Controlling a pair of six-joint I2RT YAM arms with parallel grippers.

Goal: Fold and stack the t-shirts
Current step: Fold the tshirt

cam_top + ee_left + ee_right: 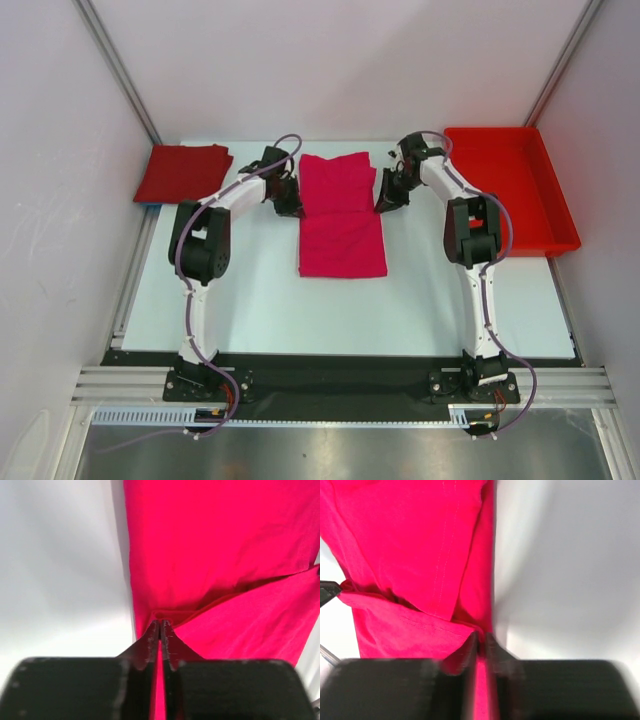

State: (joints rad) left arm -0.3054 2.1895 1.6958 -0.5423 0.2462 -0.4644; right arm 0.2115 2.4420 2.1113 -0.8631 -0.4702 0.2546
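The magenta-pink t-shirt (341, 215) lies as a long strip on the white table, its near end folded up towards the middle. My left gripper (291, 207) is shut on its left edge at the folded-up end; the left wrist view shows cloth (210, 560) pinched between the fingertips of the left gripper (160, 625). My right gripper (383, 205) is shut on the right edge; the right wrist view shows the cloth (420, 555) pinched in the right gripper (481, 637). The crimson t-shirt (182, 171) lies folded at the far left corner, away from both grippers.
A rigid red plastic tray (510, 190) stands at the far right of the table (300, 310). Metal frame posts and white walls close in the left, right and back sides.
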